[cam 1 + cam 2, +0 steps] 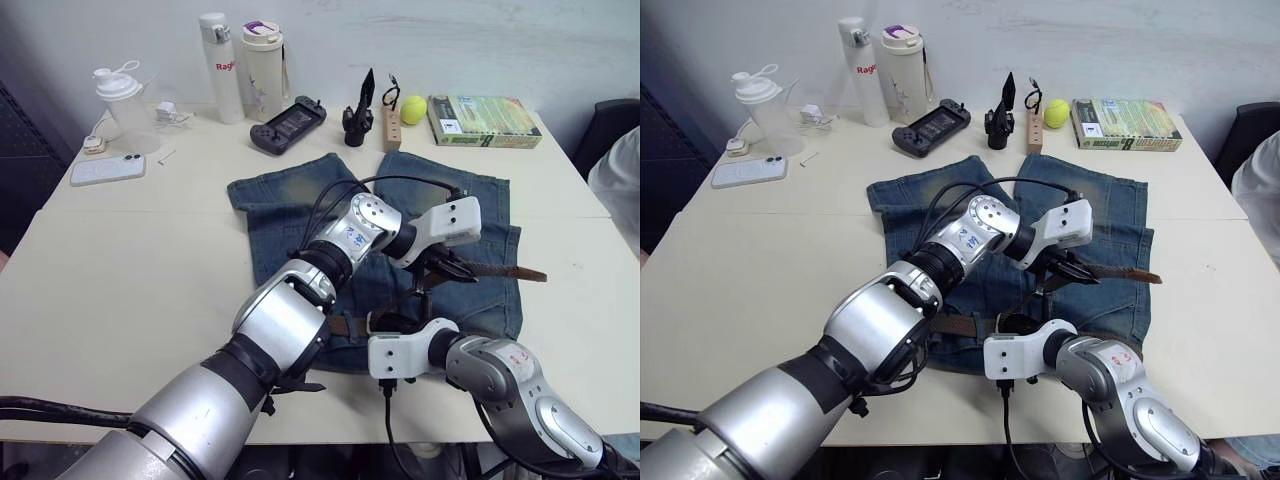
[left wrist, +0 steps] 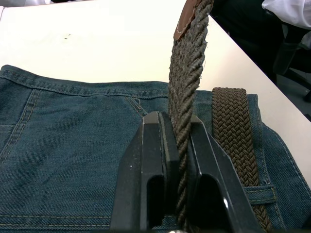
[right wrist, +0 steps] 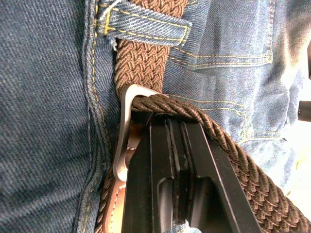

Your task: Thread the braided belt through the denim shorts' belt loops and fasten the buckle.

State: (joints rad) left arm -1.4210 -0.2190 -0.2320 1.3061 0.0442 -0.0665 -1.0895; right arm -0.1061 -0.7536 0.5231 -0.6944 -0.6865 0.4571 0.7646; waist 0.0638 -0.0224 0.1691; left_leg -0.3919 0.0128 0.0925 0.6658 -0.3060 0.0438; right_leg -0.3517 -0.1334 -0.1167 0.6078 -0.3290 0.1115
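The denim shorts (image 1: 290, 215) lie flat on the table, waistband toward me. The braided belt (image 1: 510, 271) runs along the waistband under a belt loop (image 3: 146, 24), and its leather-tipped free end points right. My left gripper (image 1: 447, 268) reaches across over the shorts and is shut on the belt (image 2: 183, 97), gripping it edge-on a short way behind the tip. At the waistband my right gripper (image 1: 385, 322) is shut with its tips at the silver buckle (image 3: 127, 126). A belt strand passes through the buckle frame and over the fingertips.
Along the far edge of the table (image 1: 130, 260) stand two bottles (image 1: 220, 65), a shaker cup (image 1: 125, 105), a phone (image 1: 107, 169), a game controller (image 1: 288, 125), a tennis ball (image 1: 413, 108) and a book (image 1: 485, 120). A person's sleeve (image 1: 620, 185) shows at the right edge.
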